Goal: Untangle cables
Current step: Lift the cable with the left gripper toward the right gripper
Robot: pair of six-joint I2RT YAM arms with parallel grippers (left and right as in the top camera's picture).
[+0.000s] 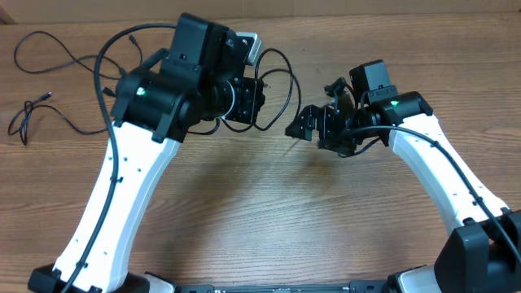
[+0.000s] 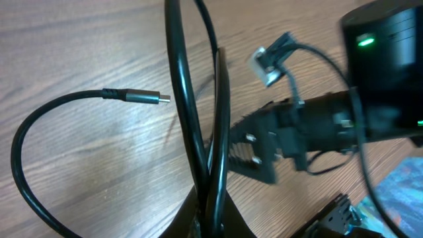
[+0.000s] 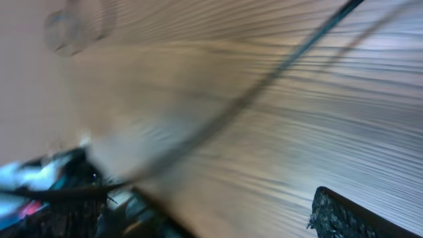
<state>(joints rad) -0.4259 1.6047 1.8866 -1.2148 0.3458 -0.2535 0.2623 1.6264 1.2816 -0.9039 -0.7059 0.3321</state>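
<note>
A thick black cable (image 1: 279, 81) loops beside my left gripper (image 1: 251, 99). In the left wrist view the left gripper (image 2: 211, 205) is shut on two or three strands of this black cable (image 2: 188, 112), which rise out of the jaws. One free end with a USB plug (image 2: 142, 97) hangs above the wood. My right gripper (image 1: 313, 126) is open and empty just right of the loops, and it also shows in the left wrist view (image 2: 261, 145). The right wrist view is blurred: the open jaws (image 3: 218, 211) are over wood, with a cable strand (image 3: 264, 79) crossing above them.
A thin black cable (image 1: 49, 106) lies spread out at the far left of the wooden table (image 1: 269, 212). A white part sits at my left wrist. A wrist camera is mounted on my right arm.
</note>
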